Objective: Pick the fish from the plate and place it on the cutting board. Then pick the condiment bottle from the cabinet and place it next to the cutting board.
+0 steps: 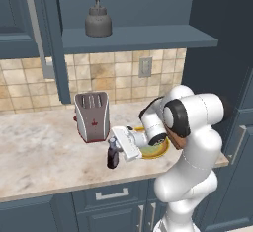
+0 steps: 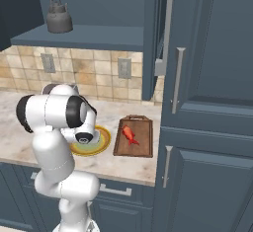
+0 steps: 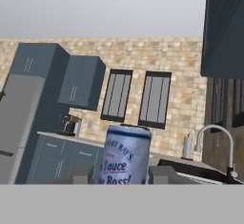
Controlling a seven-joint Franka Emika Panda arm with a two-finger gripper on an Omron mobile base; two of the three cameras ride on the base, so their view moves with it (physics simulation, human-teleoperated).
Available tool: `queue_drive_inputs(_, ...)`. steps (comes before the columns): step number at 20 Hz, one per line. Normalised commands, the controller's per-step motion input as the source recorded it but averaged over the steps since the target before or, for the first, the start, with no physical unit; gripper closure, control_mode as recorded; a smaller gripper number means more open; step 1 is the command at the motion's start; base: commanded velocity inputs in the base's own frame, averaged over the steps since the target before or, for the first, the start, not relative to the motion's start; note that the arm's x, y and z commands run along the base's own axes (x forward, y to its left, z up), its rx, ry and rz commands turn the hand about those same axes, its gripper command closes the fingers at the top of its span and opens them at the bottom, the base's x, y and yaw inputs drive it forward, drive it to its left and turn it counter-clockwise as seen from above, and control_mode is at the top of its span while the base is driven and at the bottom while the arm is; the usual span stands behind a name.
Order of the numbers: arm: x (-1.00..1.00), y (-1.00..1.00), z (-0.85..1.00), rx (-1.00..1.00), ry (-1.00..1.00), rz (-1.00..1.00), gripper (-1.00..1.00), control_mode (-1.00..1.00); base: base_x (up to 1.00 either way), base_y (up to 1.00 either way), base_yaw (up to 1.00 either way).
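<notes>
The condiment bottle [image 1: 113, 159], dark with a pale cap, is upright just above or on the counter left of the plate [image 1: 160, 151]. My gripper [image 1: 114, 150] reaches sideways and is shut on it. In the hand view its label [image 3: 125, 156] fills the gap between my fingertips [image 3: 162, 174]. The red-orange fish [image 2: 129, 135] lies on the dark brown cutting board [image 2: 142, 146], right of the yellow-rimmed plate [image 2: 102, 145]. The cabinet shelf [image 1: 138, 37] is overhead.
A grey kettle-like pot [image 1: 98, 21] stands on the cabinet shelf. A silver and red toaster [image 1: 92, 116] sits on the counter just behind the bottle. Tall blue-grey cupboard doors [image 2: 207, 102] rise right of the cutting board. The counter's front edge [image 1: 74, 184] is close below the bottle.
</notes>
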Motion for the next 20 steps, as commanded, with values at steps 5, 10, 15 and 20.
queue_drive_inputs(5,-0.07,-0.05,-0.05,0.00,0.00,0.00,-1.00,-1.00,0.00,0.00,0.00)
queue_drive_inputs(10,-0.28,-0.15,0.00,0.00,-0.03,0.00,-1.00,-1.00,0.00,0.00,0.00)
queue_drive_inputs(15,-0.28,-0.12,0.00,0.00,-0.02,0.00,-1.00,-1.00,0.00,0.00,0.00)
queue_drive_inputs(20,-0.19,-0.12,0.15,0.00,-0.01,-0.01,-1.00,-1.00,0.00,0.00,0.00)
